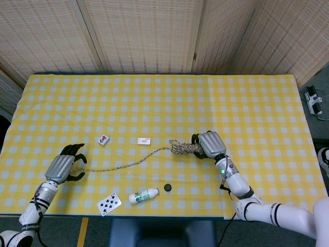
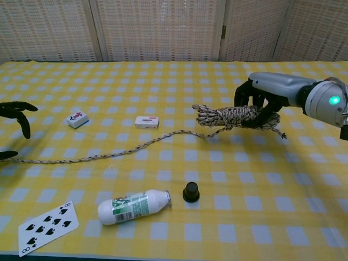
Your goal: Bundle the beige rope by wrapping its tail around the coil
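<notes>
We look down on a table covered with a yellow and white checked cloth, woven screens behind it. Our right arm reaches in from the lower right, and the right hand grips the coil of the beige rope, fingers wrapped over one end. In the chest view the coil appears lifted just clear of the cloth, tilted slightly, with a short frayed end poking out past the hand.

From the coil the rope's tail trails down to the cloth and runs leftward in a long, gently wavy line across the table. Its far end lies right by our left hand, which hovers at the table's left edge with fingers spread and curved above the tail; we cannot quite tell whether any fingertip touches it.

Near the front edge lie a small white bottle on its side, a black cap just beside its open neck, and a playing card, the eight of spades, to the left. Further back sit a small white tile and a small white box, well apart from each other.
</notes>
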You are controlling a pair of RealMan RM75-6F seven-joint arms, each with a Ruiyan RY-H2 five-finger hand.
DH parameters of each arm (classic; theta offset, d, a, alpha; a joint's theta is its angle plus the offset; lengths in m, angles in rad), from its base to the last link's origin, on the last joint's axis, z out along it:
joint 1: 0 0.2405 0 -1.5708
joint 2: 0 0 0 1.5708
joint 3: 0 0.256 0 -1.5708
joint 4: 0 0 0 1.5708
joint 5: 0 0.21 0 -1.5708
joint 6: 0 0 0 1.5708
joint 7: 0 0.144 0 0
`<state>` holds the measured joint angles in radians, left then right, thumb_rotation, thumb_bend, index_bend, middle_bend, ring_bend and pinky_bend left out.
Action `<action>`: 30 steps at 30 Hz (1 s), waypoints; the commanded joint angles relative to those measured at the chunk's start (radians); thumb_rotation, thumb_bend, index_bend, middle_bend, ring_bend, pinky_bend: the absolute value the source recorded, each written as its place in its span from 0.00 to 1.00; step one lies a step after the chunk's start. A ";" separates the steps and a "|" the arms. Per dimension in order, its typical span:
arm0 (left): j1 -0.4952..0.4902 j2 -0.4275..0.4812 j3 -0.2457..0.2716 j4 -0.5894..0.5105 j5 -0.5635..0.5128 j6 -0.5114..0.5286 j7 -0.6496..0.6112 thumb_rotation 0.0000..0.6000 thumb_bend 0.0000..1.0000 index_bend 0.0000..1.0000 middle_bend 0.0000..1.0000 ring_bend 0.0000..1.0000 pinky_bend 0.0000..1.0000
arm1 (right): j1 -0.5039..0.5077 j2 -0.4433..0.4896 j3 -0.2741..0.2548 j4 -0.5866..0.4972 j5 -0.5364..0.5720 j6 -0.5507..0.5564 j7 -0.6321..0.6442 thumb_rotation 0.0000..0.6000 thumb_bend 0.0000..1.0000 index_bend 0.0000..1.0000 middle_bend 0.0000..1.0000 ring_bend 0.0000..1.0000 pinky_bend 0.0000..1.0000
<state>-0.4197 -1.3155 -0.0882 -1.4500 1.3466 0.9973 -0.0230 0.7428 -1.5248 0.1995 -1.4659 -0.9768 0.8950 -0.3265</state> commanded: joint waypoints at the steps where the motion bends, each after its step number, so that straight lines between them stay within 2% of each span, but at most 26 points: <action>1: -0.006 -0.024 0.006 0.024 -0.014 -0.011 0.003 1.00 0.39 0.47 0.11 0.07 0.00 | 0.002 -0.001 -0.001 0.002 0.002 0.000 0.000 1.00 0.44 0.59 0.52 0.55 0.36; 20: -0.016 -0.141 0.017 0.150 -0.052 -0.015 0.025 1.00 0.41 0.51 0.13 0.09 0.00 | 0.007 -0.013 -0.012 0.020 0.004 -0.005 0.016 1.00 0.45 0.59 0.52 0.55 0.36; 30: -0.018 -0.167 0.018 0.187 -0.060 -0.017 0.018 1.00 0.41 0.53 0.14 0.10 0.00 | 0.006 -0.018 -0.015 0.029 0.003 -0.002 0.024 1.00 0.45 0.59 0.52 0.55 0.36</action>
<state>-0.4374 -1.4819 -0.0707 -1.2633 1.2865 0.9805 -0.0049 0.7490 -1.5429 0.1845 -1.4365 -0.9742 0.8926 -0.3028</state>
